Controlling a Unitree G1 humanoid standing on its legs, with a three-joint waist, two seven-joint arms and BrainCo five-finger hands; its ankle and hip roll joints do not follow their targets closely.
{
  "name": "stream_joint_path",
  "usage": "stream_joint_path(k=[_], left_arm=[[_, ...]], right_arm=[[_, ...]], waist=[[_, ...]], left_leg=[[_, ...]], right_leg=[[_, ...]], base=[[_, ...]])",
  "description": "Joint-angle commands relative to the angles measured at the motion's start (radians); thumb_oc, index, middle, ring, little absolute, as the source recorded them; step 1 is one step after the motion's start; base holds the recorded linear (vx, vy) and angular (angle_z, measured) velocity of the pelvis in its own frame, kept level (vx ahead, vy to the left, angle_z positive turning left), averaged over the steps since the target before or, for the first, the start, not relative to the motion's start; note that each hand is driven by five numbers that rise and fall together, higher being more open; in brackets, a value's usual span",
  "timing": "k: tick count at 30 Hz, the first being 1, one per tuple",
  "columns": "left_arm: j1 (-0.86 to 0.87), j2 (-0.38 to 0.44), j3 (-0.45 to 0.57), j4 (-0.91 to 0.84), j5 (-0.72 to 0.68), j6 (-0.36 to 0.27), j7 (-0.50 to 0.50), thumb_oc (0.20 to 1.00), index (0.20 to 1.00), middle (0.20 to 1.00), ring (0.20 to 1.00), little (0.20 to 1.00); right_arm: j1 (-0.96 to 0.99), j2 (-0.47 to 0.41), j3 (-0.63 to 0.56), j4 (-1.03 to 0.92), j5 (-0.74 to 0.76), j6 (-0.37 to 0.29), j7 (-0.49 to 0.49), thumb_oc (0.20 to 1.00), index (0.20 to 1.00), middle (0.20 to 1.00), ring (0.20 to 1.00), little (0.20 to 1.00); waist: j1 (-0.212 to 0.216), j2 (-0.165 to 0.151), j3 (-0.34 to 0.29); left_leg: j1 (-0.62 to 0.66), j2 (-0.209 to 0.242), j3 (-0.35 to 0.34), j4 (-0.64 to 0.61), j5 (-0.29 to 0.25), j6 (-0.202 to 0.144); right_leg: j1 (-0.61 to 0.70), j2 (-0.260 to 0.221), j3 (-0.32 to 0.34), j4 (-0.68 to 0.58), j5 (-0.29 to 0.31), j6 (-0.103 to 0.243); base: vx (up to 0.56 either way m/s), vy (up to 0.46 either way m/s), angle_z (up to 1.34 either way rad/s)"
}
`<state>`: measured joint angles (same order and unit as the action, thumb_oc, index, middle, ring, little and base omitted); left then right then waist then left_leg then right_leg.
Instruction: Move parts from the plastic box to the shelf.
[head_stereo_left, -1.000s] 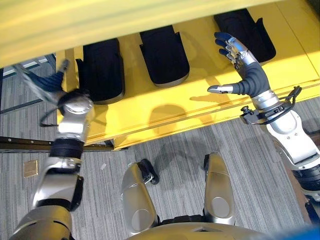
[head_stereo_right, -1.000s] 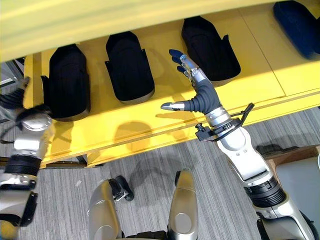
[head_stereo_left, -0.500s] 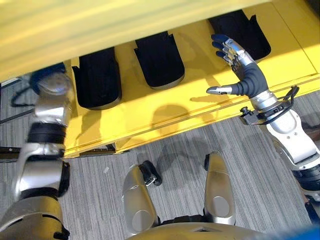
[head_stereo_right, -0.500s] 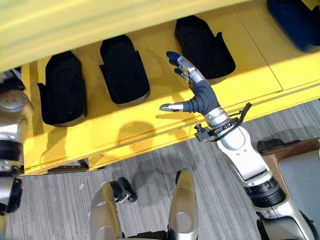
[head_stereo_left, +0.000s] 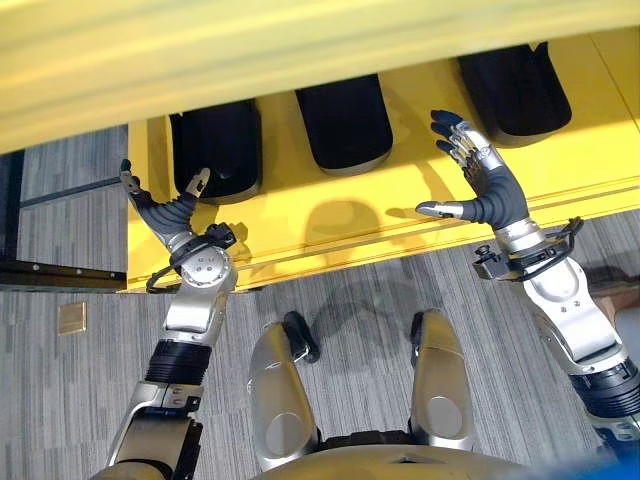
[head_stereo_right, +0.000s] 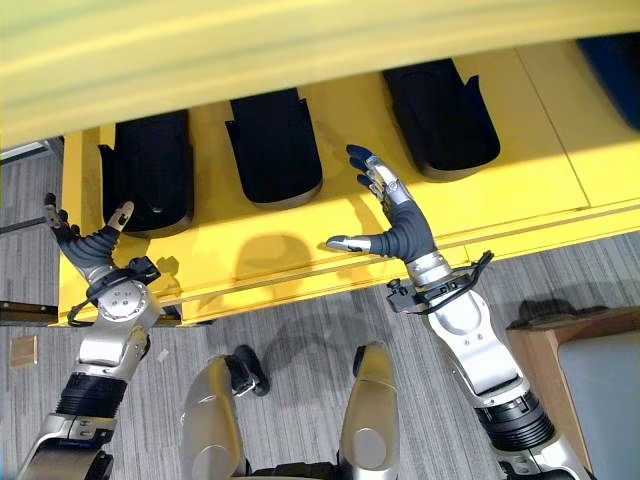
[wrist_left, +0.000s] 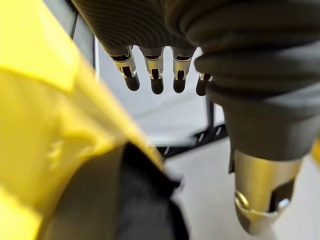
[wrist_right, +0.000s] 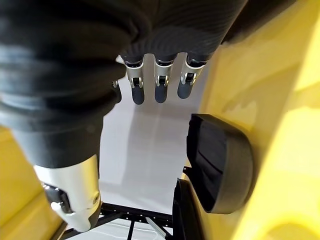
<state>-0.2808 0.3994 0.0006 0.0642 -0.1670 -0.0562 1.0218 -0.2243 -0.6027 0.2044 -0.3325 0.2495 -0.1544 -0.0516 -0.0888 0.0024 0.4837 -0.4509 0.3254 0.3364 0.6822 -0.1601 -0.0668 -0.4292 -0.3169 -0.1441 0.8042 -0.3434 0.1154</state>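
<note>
Three black moulded parts lie in a row on the yellow shelf (head_stereo_left: 420, 200): a left part (head_stereo_left: 215, 150), a middle part (head_stereo_left: 345, 125) and a right part (head_stereo_left: 515, 90). My left hand (head_stereo_left: 165, 212) is open and empty above the shelf's left front corner, just in front of the left part. My right hand (head_stereo_left: 492, 195) is open and empty too, held over bare shelf between the middle and right parts, touching neither. In the right wrist view straight fingers (wrist_right: 157, 82) point past a black part (wrist_right: 220, 170). The left wrist view has relaxed fingers (wrist_left: 155, 75) beside a black part (wrist_left: 145, 200).
An upper yellow shelf board (head_stereo_left: 300, 50) overhangs the back of the row. A dark blue part (head_stereo_right: 610, 50) lies further right on the shelf. A brown box edge (head_stereo_right: 545, 380) stands on the grey carpet at the lower right. A dark rail (head_stereo_left: 60, 272) runs along the floor at the left.
My left arm has swung in from the far left, and its hand now stands over the shelf's left front corner. The right hand has drawn back slightly toward the shelf's front. The camera has shifted.
</note>
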Motion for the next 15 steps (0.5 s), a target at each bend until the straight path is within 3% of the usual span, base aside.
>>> stream_joint_path(k=[1, 3, 6, 9, 10, 11, 14, 15], left_arm=[[-0.049, 0.1, 0.031, -0.06, 0.209, -0.118, 0.147, 1.0, 1.0, 1.0, 1.0, 1.0], [-0.047, 0.112, 0.042, -0.081, 0.274, -0.137, 0.161, 1.0, 1.0, 1.0, 1.0, 1.0], [-0.025, 0.107, 0.042, -0.114, 0.259, -0.17, 0.11, 1.0, 1.0, 1.0, 1.0, 1.0], [0.046, 0.067, 0.032, -0.144, 0.199, -0.192, -0.04, 1.0, 1.0, 1.0, 1.0, 1.0], [0.109, 0.04, 0.019, -0.173, 0.128, -0.179, -0.197, 1.0, 1.0, 1.0, 1.0, 1.0], [0.178, 0.025, 0.004, -0.198, -0.007, -0.166, -0.416, 1.0, 1.0, 1.0, 1.0, 1.0], [0.275, 0.019, -0.002, -0.229, -0.144, -0.166, -0.647, 1.0, 1.0, 1.0, 1.0, 1.0], [0.314, 0.022, -0.004, -0.245, -0.24, -0.182, -0.766, 1.0, 1.0, 1.0, 1.0, 1.0]], right_arm=[[-0.019, 0.038, -0.05, -0.064, -0.028, -0.111, -0.039, 1.0, 1.0, 1.0, 1.0, 1.0], [-0.013, 0.038, -0.04, -0.056, -0.028, -0.118, -0.058, 1.0, 1.0, 1.0, 1.0, 1.0], [0.009, 0.045, -0.033, -0.053, -0.026, -0.128, -0.068, 1.0, 1.0, 1.0, 1.0, 1.0], [0.053, 0.078, -0.026, -0.053, -0.033, -0.12, -0.058, 1.0, 1.0, 1.0, 1.0, 1.0], [0.101, 0.102, -0.031, -0.054, 0.012, -0.109, -0.038, 1.0, 1.0, 1.0, 1.0, 1.0], [0.157, 0.13, -0.053, -0.053, 0.03, -0.081, -0.001, 1.0, 1.0, 1.0, 1.0, 1.0], [0.225, 0.138, -0.093, -0.034, 0.116, -0.025, 0.051, 1.0, 1.0, 1.0, 1.0, 1.0], [0.254, 0.138, -0.113, -0.021, 0.173, 0.004, 0.079, 1.0, 1.0, 1.0, 1.0, 1.0]], waist=[[0.017, -0.024, -0.037], [0.024, -0.028, -0.048], [0.031, -0.031, -0.061], [0.041, -0.032, -0.08], [0.045, -0.033, -0.094], [0.047, -0.033, -0.112], [0.05, -0.029, -0.141], [0.051, -0.026, -0.15]], left_leg=[[0.11, -0.031, -0.004, -0.046, -0.075, 0.012], [0.138, -0.042, -0.001, -0.085, -0.058, 0.008], [0.165, -0.053, -0.001, -0.117, -0.047, 0.007], [0.215, -0.069, 0.001, -0.182, -0.023, 0.011], [0.258, -0.075, 0.009, -0.24, 0.004, 0.006], [0.309, -0.084, 0.019, -0.323, 0.041, -0.001], [0.37, -0.094, 0.038, -0.414, 0.083, -0.012], [0.39, -0.097, 0.043, -0.444, 0.098, -0.015]], right_leg=[[0.036, -0.008, -0.048, -0.134, 0.128, 0.006], [0.07, -0.003, -0.058, -0.175, 0.138, 0.008], [0.098, 0.001, -0.065, -0.205, 0.147, 0.01], [0.147, 0.01, -0.078, -0.264, 0.164, 0.015], [0.19, 0.022, -0.09, -0.326, 0.187, 0.017], [0.24, 0.039, -0.107, -0.403, 0.216, 0.017], [0.311, 0.057, -0.131, -0.504, 0.249, 0.017], [0.334, 0.063, -0.138, -0.533, 0.259, 0.018]], base=[[0.06, -0.048, 0.15], [0.04, -0.06, 0.07], [0.06, -0.05, 0.04], [0.11, -0.054, 0.03], [0.18, -0.084, 0.12], [0.2, -0.084, 0.11], [0.12, -0.035, 0.11], [0.06, -0.02, 0.05]])
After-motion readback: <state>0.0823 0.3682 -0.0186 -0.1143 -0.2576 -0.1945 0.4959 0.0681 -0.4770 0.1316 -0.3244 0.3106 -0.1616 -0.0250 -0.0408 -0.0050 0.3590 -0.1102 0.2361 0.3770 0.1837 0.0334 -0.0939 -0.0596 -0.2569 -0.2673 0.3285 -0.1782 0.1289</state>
